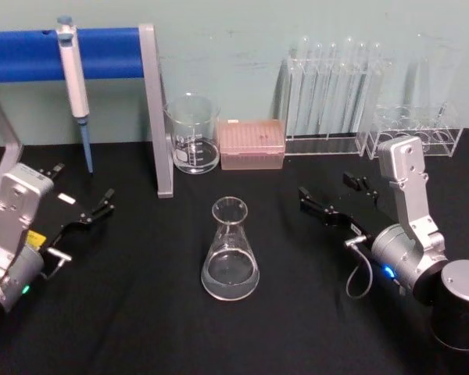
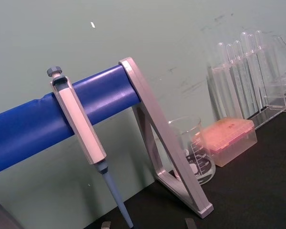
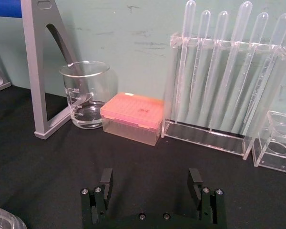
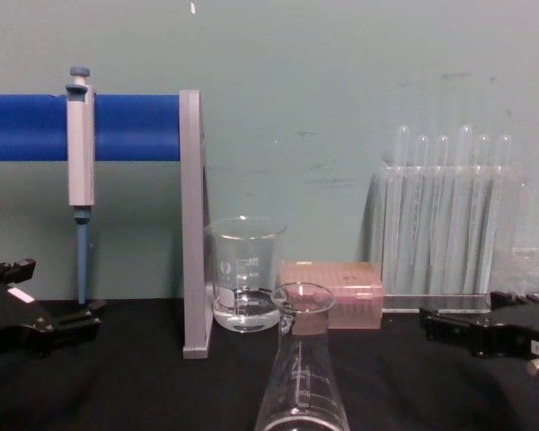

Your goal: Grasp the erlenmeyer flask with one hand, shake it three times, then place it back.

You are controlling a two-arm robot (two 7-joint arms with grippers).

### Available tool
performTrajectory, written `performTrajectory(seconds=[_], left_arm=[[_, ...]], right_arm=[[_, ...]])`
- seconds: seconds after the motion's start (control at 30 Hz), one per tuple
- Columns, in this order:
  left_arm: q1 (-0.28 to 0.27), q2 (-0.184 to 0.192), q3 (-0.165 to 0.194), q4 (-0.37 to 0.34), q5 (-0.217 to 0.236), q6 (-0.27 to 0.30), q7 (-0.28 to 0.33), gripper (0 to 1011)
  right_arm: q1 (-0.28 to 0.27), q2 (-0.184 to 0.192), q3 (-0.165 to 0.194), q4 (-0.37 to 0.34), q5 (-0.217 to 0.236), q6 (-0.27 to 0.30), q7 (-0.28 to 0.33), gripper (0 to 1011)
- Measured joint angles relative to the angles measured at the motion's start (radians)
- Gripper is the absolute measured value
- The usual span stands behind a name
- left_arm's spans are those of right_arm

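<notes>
The erlenmeyer flask (image 1: 230, 250) stands upright on the black table, near its middle, with a little clear liquid in its wide base. It rises at the bottom centre of the chest view (image 4: 302, 377), and its wide lower body edges into a corner of the right wrist view (image 3: 2, 222). My right gripper (image 1: 328, 191) rests to the flask's right, open and empty, fingers (image 3: 106, 180) spread wide and aimed toward the back. Off to the flask's left, my left gripper (image 1: 82, 183) also sits open and empty; its fingertips (image 2: 189, 222) just peek into the left wrist view.
Along the back wall are a glass beaker (image 1: 193, 133) with some liquid, a pink tip box (image 1: 252, 144), a clear rack of test tubes (image 1: 328, 94) and an empty rack (image 1: 418, 129). A pipette (image 1: 74, 86) hangs from a blue bar on a grey stand (image 1: 156, 109).
</notes>
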State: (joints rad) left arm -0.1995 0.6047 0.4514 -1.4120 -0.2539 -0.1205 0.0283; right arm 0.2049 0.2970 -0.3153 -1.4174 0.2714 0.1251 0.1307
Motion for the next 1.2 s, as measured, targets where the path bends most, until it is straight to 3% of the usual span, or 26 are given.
performTrajectory(seconds=[1.2], left_arm=[[0.000,0.000,0.000,0.000,0.000,0.000,0.000,1001]], right_arm=[[0.000,0.000,-0.005,0.003,0.001,-0.004,-0.006,1000]])
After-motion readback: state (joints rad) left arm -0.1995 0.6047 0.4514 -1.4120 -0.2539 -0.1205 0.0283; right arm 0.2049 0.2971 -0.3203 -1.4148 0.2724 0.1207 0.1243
